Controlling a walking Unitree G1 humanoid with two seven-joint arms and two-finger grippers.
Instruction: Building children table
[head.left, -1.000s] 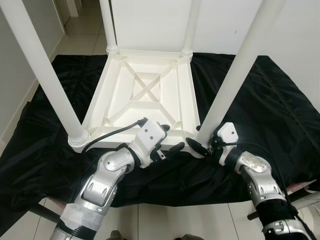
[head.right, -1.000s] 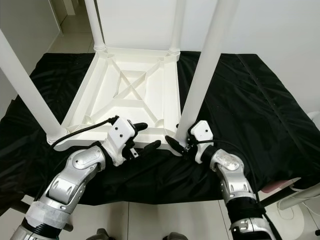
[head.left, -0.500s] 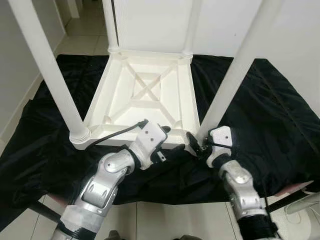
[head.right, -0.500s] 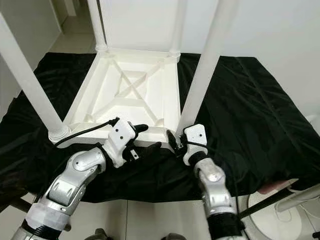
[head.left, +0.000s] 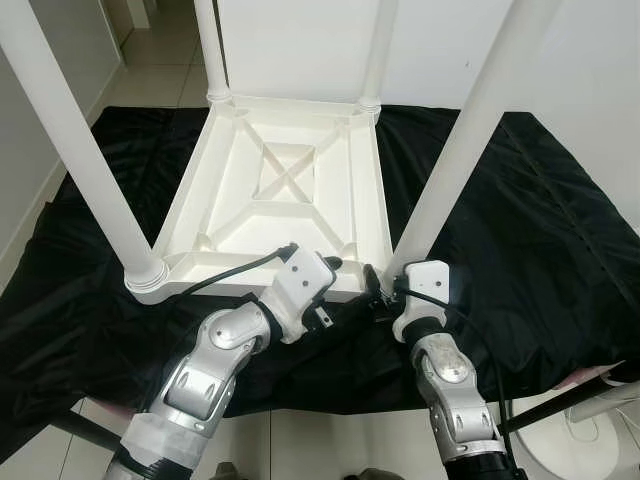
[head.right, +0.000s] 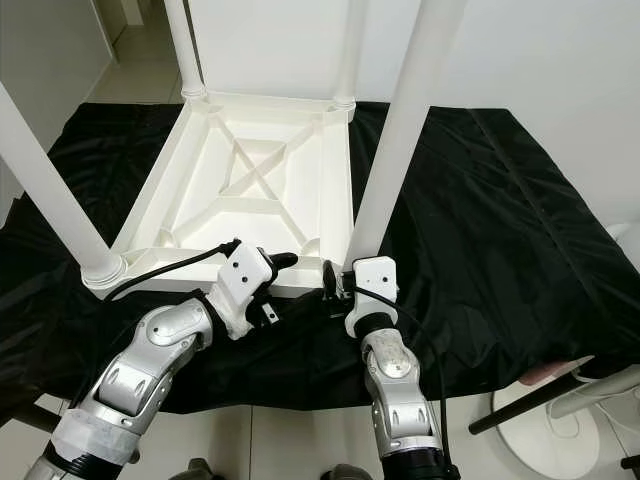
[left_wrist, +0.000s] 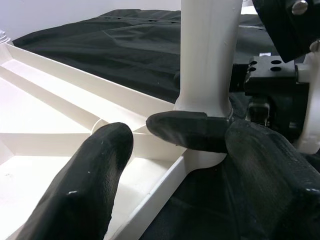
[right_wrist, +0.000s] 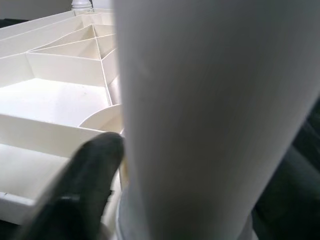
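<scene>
White table (head.left: 283, 190) lies upturned; our right gripper (head.left: 378, 287) clamps the near right leg (head.left: 452, 160), our left gripper (head.left: 338, 280) spread on the rim; next, twist it home.

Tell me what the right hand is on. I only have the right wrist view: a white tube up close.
Observer: The right hand is at the base of the near right leg, where it meets the corner of the upturned table.
Operator: Left hand?
Observer: The left hand is open astride the table's near rim, beside that corner.
Operator: Near left leg in?
Observer: Yes, the near left leg stands upright in its corner. The table lies on a black cloth.
</scene>
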